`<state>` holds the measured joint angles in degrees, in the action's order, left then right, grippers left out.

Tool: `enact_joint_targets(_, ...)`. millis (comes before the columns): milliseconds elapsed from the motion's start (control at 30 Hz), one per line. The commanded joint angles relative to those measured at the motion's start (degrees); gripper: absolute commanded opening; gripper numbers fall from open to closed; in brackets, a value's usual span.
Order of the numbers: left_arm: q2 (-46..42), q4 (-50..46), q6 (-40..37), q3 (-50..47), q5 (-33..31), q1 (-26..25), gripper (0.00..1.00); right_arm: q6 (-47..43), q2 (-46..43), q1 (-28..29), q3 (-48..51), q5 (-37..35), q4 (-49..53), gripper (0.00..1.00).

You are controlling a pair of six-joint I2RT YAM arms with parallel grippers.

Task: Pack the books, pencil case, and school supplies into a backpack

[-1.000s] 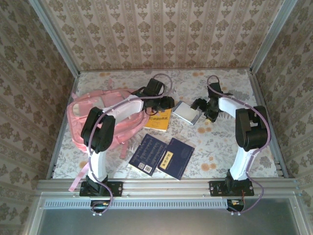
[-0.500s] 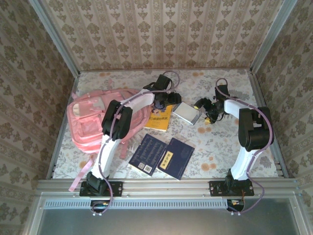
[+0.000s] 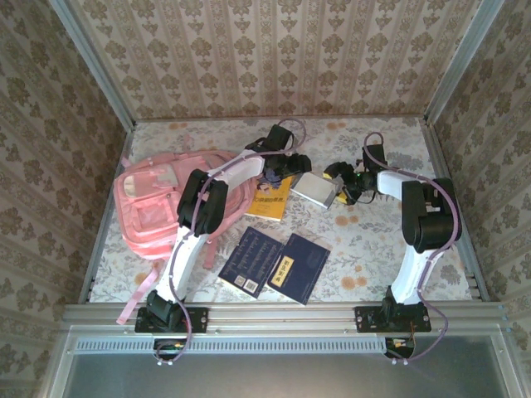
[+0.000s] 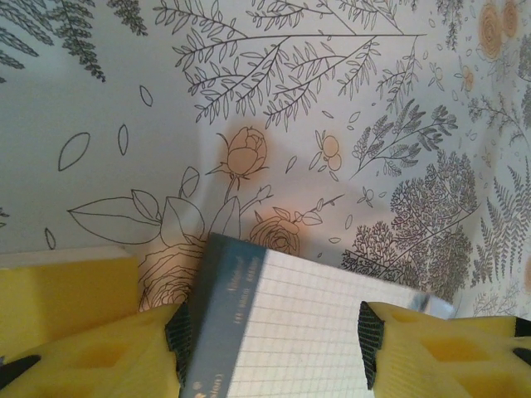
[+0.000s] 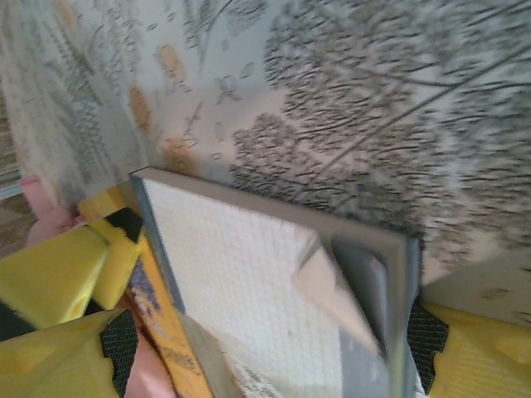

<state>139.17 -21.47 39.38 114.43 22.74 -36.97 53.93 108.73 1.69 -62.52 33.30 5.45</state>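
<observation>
Grey-white pad (image 3: 315, 189) lay flat on the worktop (image 3: 377, 249), just beside the yellow book (image 3: 270, 203) and well apart from the backpack (image 3: 153, 207). My left end effector (image 4: 274, 342) stood with its jaws apart, straddling one corner of the pad from above. My right end effector (image 5: 270, 340) was spread too, one finger at the pad's edge and the other clear of it. As far as I could judge, neither had it clamped. I reckoned the pad light, thin and fairly stiff, its grid-textured cover not slippery. Lying flush, it offered little to pinch, so I judged a grip across its narrow width, near the bound edge, the best hold.
</observation>
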Motion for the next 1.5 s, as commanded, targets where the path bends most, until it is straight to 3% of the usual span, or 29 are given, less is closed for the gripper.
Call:
enact_joint_targets(0,3.28,-2.09,1.48,-0.08,2.26,-1.26,0.57,3.81,1.15,1.82,0.06,7.27,-6.26,0.86)
enact_joint_targets(300,2.63,-0.61,2.32,-2.35,3.36,-0.99,0.53,4.37,-1.63,2.43,1.0,7.05,-6.7,0.74)
enact_joint_targets(633,1.39,0.01,2.68,-3.49,4.2,-0.74,0.49,2.25,-1.46,3.18,0.69,5.58,-4.82,0.3)
enact_joint_targets(1033,-11.29,-4.33,-0.61,-6.0,2.8,2.59,0.54,-6.78,-6.98,2.79,-0.79,-1.48,6.41,0.03)
enact_joint_targets(1333,-28.15,-4.89,-1.34,-18.02,-1.24,4.19,0.63,-5.93,-18.75,2.96,0.72,-0.86,8.8,0.01)
enact_joint_targets(1467,-33.92,-1.31,1.36,-26.36,1.15,4.84,0.65,-3.42,-24.78,3.27,1.68,2.98,7.7,0.01)
